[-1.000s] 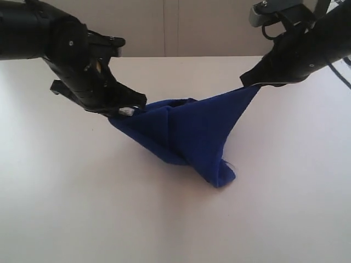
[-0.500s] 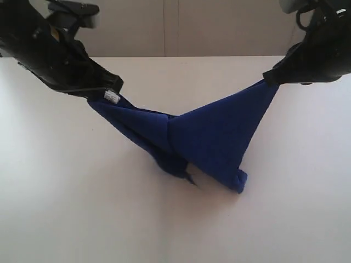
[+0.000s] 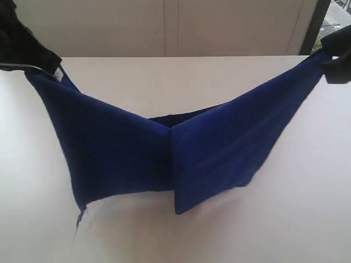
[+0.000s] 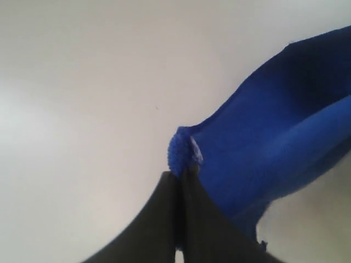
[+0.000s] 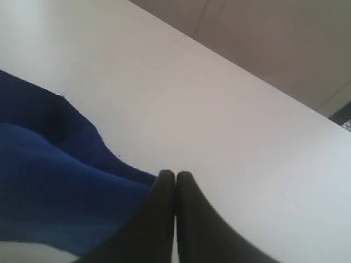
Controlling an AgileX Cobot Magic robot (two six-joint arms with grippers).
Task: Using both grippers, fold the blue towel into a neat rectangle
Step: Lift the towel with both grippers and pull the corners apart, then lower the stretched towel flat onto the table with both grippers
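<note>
The blue towel (image 3: 164, 148) hangs stretched between both grippers above the white table (image 3: 181, 76), sagging in the middle, where its right half overlaps the left. My left gripper (image 3: 48, 59) at the upper left edge is shut on one top corner, next to the small white tag (image 3: 56, 73). The left wrist view shows its shut fingertips (image 4: 181, 173) pinching the bunched corner of the towel (image 4: 263, 142) with the tag (image 4: 196, 150). At the upper right edge, my right gripper (image 3: 330, 61) is shut on the other top corner. Its closed tips (image 5: 175, 175) have the towel (image 5: 49, 181) running in behind one finger.
Beige wall panels (image 3: 164, 27) stand behind the table's far edge. A dark window strip (image 3: 321, 24) shows at the upper right. A loose thread (image 3: 77, 226) dangles from the towel's lower left corner just over the table.
Both grippers have moved up and far apart, toward the view's edges. The bunched towel has been pulled out into a wide sagging sheet.
</note>
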